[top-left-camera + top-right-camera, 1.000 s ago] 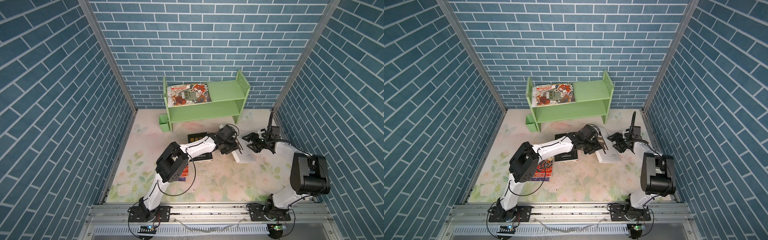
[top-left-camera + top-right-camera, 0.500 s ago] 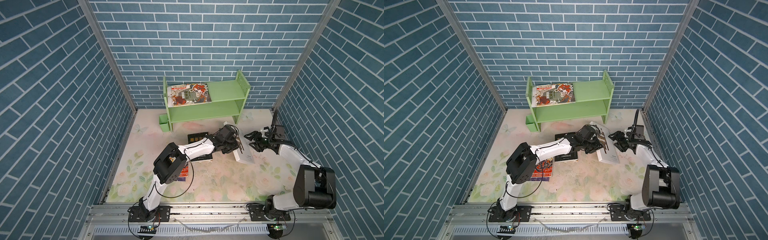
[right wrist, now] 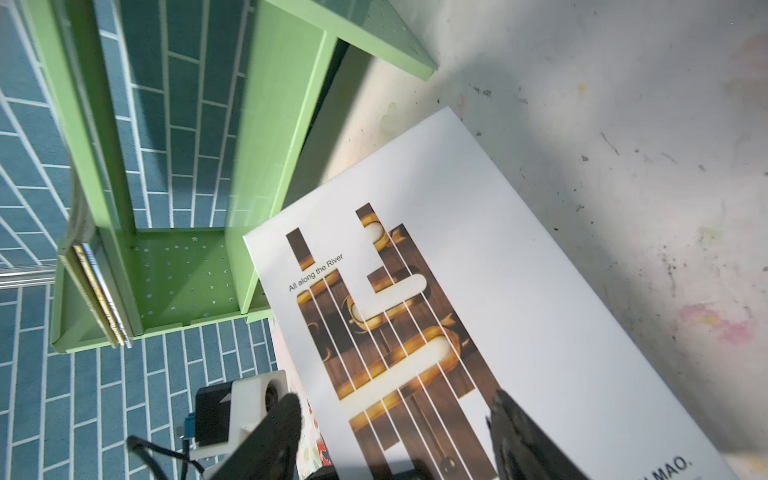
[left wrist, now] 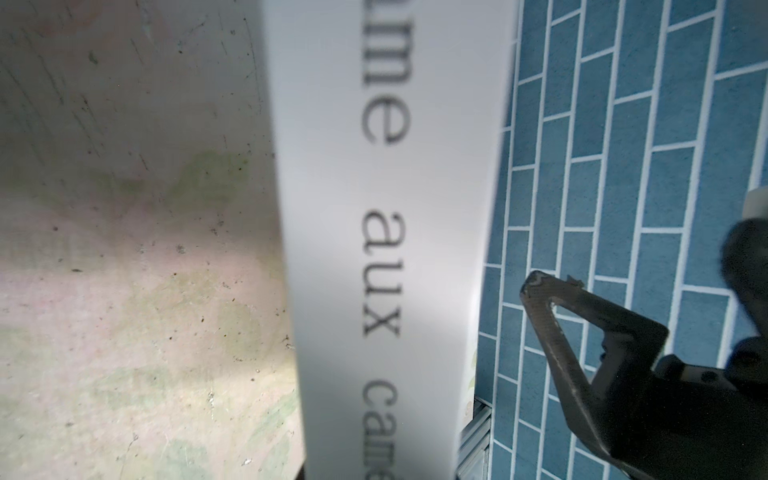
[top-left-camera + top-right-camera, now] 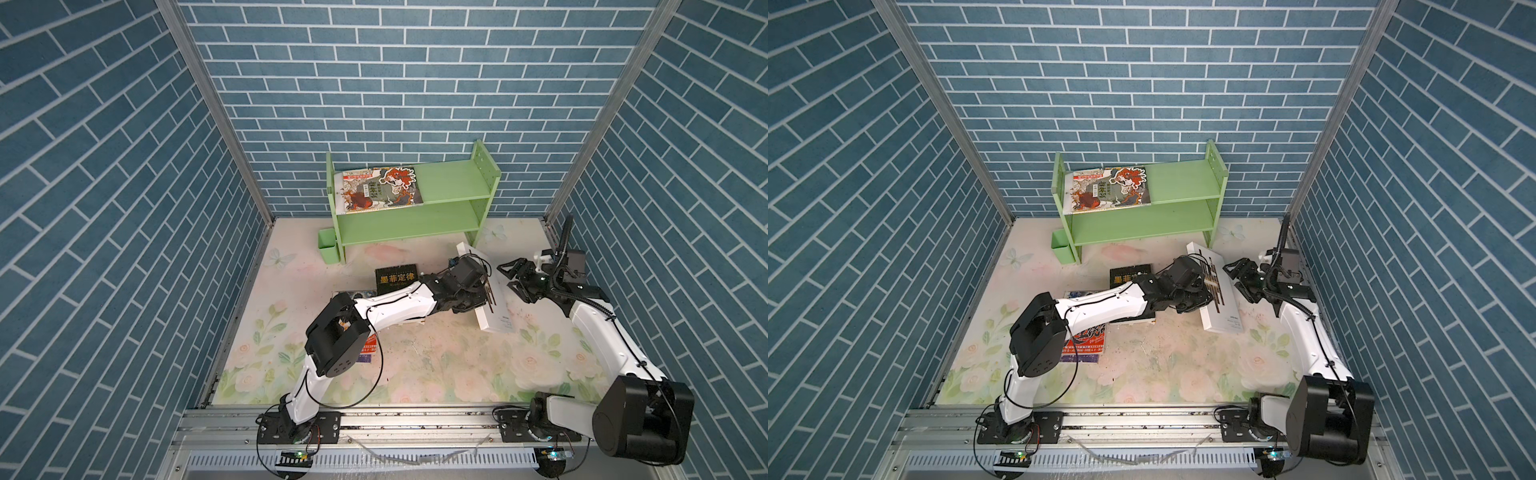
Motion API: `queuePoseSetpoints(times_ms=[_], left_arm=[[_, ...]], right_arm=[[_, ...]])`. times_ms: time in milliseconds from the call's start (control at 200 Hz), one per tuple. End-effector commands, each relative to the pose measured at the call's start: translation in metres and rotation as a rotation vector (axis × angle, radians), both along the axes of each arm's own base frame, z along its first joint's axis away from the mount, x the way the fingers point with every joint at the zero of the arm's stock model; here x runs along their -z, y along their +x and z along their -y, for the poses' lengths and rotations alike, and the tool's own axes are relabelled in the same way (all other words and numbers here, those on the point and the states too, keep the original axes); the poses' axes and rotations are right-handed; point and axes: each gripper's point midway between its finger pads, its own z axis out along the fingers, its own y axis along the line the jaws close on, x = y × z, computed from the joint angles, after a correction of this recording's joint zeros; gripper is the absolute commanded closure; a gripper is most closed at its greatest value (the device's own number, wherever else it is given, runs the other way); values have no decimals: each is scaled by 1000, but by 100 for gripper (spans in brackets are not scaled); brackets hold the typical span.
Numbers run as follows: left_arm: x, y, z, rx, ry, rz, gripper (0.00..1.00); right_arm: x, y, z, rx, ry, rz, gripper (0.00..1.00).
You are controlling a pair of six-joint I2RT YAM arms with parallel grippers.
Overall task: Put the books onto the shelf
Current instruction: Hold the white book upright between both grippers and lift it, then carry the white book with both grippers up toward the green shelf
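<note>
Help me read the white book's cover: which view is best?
Right wrist view: the white book takes up about half of it, title legible. Both top views show it small and tilted; left wrist shows only large lettering on its spine.

A floral-print tabletop (image 5: 415, 365) carries a light-green shelf (image 5: 453, 183) at upper centre, with an illustrated book (image 5: 380, 190) flat on the left of its top tier and a green cup (image 5: 328, 251) beside its left foot. A black book with gold characters (image 5: 395, 276) lies mid-frame and a colourful book (image 5: 1086, 340) lower left. Right of centre a white book with dark bars (image 5: 494, 307) tilts up, seemingly on its lower edge.

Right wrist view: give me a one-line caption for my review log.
Open right gripper facing the white book with brown bars; green shelf beyond, books already on one tier.
</note>
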Motion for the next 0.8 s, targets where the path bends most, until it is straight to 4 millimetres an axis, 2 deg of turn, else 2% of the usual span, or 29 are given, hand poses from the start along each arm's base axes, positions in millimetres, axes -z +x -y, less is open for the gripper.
queuePoseSetpoints(times_ms=[0, 100, 265, 420, 560, 710, 795], left_arm=[[-30, 6, 0, 0, 2, 82, 91], [-48, 9, -6, 9, 30, 135, 91], [-100, 16, -20, 6, 43, 265, 91], [-149, 16, -29, 13, 4, 363, 91], [-178, 16, -40, 4, -5, 406, 91], [-219, 27, -64, -71, -23, 499, 90], [-245, 38, -86, -138, -40, 555, 90]], right_arm=[[-22, -3, 6, 54, 11, 14, 28], [-35, -8, 5, 59, 25, 34, 28], [-59, -18, 3, 74, 64, 101, 22], [-92, -19, -2, 85, 138, 194, 19], [-127, -23, 0, 120, 194, 301, 18], [-167, -31, 0, 135, 243, 399, 15], [-180, -33, -4, 117, 293, 426, 14]])
